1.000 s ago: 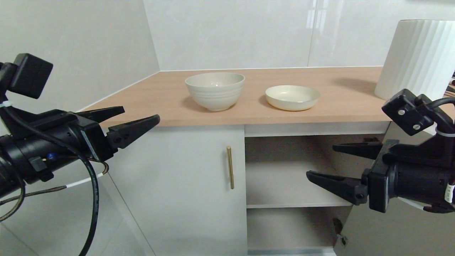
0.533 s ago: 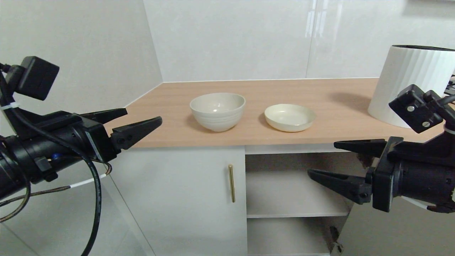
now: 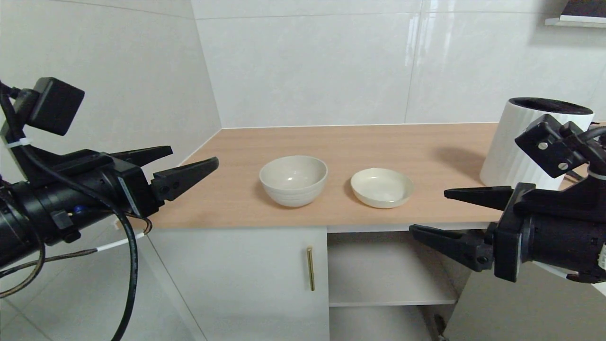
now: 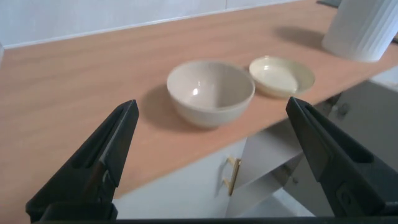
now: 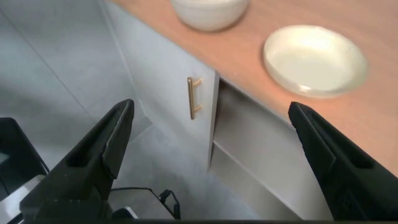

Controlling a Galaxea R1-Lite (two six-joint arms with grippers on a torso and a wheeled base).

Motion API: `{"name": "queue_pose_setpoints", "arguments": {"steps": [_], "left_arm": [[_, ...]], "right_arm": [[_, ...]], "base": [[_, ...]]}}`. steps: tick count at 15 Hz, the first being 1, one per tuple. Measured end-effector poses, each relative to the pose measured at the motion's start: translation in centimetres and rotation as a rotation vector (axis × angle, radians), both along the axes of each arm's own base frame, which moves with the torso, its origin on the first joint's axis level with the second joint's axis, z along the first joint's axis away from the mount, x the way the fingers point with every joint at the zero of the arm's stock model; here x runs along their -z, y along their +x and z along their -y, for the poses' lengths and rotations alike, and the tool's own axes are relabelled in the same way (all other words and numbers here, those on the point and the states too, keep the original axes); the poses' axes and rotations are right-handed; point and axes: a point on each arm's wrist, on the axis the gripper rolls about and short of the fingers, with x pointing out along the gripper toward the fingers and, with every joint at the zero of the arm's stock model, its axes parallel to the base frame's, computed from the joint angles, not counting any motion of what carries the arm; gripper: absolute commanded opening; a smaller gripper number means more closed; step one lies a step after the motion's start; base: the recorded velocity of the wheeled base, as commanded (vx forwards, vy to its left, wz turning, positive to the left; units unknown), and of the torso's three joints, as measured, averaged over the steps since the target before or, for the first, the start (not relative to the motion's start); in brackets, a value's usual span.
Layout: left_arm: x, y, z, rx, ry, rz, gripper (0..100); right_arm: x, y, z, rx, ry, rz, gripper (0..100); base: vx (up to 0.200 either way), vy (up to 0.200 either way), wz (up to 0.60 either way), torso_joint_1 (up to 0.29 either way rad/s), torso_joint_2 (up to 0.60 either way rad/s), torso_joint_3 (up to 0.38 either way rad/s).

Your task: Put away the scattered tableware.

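1. Table: carries both pieces, toward the front edge. A claw coming in low could clip the edge, and a shove could slide ware off the front.
2. Cupboard: the left door is shut and the right bay is open, with its shelf under the table. Clearance looks tight, so a rim may knock the underside on the way in.
3. Pot: white and ribbed, at the right end of the table, close behind the right arm. A lifting or swinging wrist could tip it.
4. Left claw: jaws apart, holding nothing, off the table's front-left corner. Right claw: jaws apart, holding nothing, in front of the open bay at about table level. It must rise before reaching in or it hits the edge.
5. Bowl: upright, mid-table, left of the dish and apart from it. My guess is a rim pinch slips on the glazed curved wall, so the bowl tilts or drops.
6. Dish: shallow with a low rim. A finger may skate over it and push it into the bowl or forward.
7. Handle: brass bar beside the open bay. It is a snag point for the left claw.
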Motion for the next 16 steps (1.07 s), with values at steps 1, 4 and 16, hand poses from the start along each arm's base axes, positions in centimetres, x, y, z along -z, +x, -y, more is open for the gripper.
{"name": "queue_pose_setpoints", "arguments": {"steps": [1,4,16], "left_arm": [[0.0,0.0,0.0,0.0,0.0,-0.001,100],[0.1,0.1,0.0,0.0,0.001,-0.004,100],[0.8,7.7,2.2,-0.127,-0.04,-0.341,100]], "right_arm": [[0.0,0.0,0.0,0.0,-0.001,-0.001,100],[0.0,0.0,0.0,0.0,-0.001,-0.001,100],[-1.4,8.9,-2.8,0.311,0.024,-0.12,100]], "base": [[0.0,0.0,0.0,0.178,-0.49,-0.3],[0.0,0.0,0.0,0.199,-0.5,-0.303],[0.0,0.0,0.0,0.054,-0.14,-0.08]]}}
